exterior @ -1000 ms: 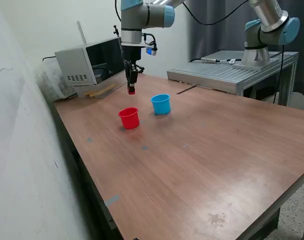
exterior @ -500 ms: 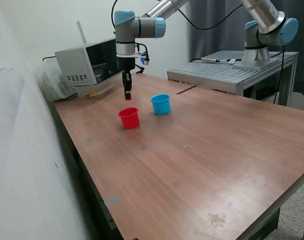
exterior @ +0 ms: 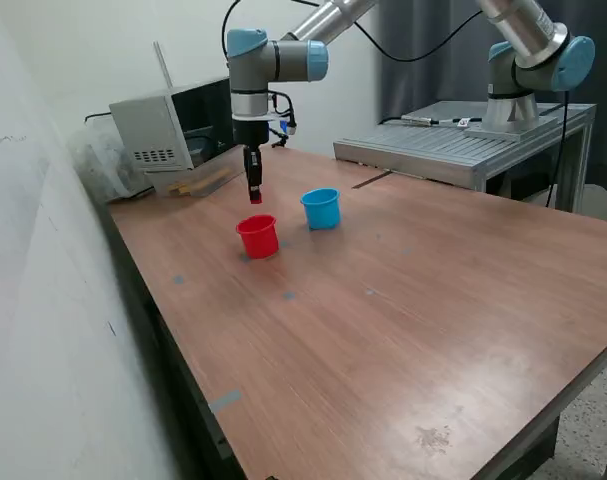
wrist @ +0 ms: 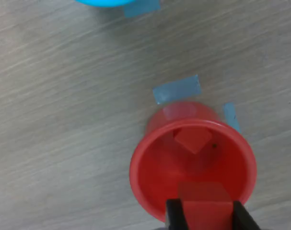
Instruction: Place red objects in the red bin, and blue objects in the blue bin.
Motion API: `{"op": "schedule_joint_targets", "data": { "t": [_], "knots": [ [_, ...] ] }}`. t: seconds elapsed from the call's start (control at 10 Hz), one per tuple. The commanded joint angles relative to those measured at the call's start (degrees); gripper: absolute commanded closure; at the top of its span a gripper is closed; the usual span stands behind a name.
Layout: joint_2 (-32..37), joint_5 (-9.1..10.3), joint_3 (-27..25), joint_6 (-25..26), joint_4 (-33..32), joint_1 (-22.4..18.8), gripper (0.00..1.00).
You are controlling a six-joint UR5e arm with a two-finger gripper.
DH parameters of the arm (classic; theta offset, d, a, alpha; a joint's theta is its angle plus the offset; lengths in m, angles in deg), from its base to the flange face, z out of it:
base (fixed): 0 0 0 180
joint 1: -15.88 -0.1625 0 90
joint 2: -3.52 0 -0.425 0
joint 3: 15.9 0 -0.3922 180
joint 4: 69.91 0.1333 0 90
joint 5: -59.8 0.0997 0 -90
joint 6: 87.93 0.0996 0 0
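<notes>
Gripper point(wrist: 204, 214) clamped on red cube point(wrist: 204, 200), hovering over red cup point(exterior: 258, 237). One red cube point(wrist: 193, 140) already inside. Blue cup point(exterior: 322, 208) just beside; contents hidden, blue cubes prob. done (none on table point(exterior: 403, 300)). Left: drop this one.

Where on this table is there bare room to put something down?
The whole wooden stretch between the red cup and the table's near edge is bare. It is crowded only at the far end: red cup, blue cup, the white box, and the gripper holding a red cube above the red cup.
</notes>
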Motion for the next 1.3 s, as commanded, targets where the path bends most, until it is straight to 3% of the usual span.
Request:
{"op": "schedule_joint_targets", "data": {
  "t": [0.0, 0.1, 0.6, 0.8, 1.2],
  "knots": [
    [-0.38, 0.02, -0.11, 0.02, -0.5, 0.01, 1.0],
    [-0.47, 0.02, -0.19, 0.02, -0.68, 0.01, 0.0],
    [-0.3, 0.11, -0.64, -0.07, -0.77, -0.07, 0.0],
    [1.01, -0.07, -0.72, -3.38, 2.55, -0.95, 0.0],
    [19.34, -0.07, -3.89, -5.08, 18.86, -3.66, 0.0]
  ]
}}
